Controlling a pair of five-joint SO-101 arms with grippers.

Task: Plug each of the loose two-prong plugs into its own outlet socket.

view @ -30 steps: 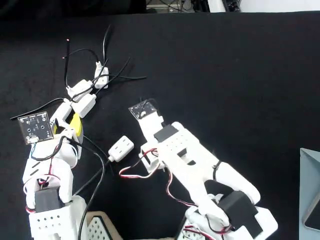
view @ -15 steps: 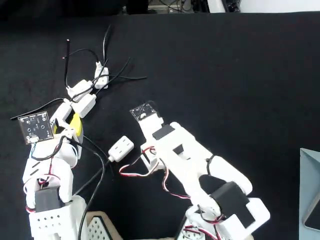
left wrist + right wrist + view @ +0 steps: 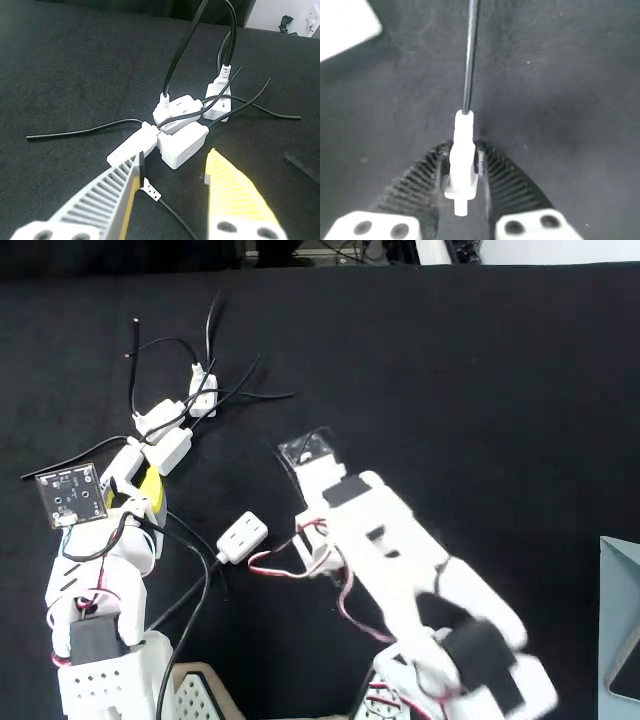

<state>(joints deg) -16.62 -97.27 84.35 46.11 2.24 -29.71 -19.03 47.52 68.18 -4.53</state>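
Right gripper (image 3: 462, 150) clamped on white plug (image 3: 462, 172); black cord (image 3: 470, 55) leads off it. Left gripper (image 3: 173, 157) fingers apart, just beside socket cluster (image 3: 184, 145) near worktop (image 3: 480, 390) left edge.

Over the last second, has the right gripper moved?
Yes. In the high view the right gripper has shifted rightward and a little farther back, away from the white socket block, which stayed put.

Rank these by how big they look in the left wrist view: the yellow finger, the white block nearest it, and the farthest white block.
1. yellow finger: largest, partly because it is closest to the camera.
2. nearest white block.
3. farthest white block: looks smaller, perhaps only because it lies farther off.
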